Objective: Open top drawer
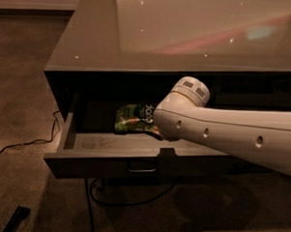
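Note:
The top drawer (104, 165) stands pulled out from the cabinet, showing its dark front with a small metal pull (142, 167) and its lighter grey floor. A green snack bag (134, 118) lies inside it toward the back. My white arm (217, 131) reaches in from the right over the drawer's right half. The gripper itself is hidden behind the arm's wrist joint.
The cabinet has a glossy grey top (187, 37). A dark cable (33, 142) runs over the carpet at the left and another loops under the drawer (127, 199). A dark object (16, 219) lies on the floor at the bottom left.

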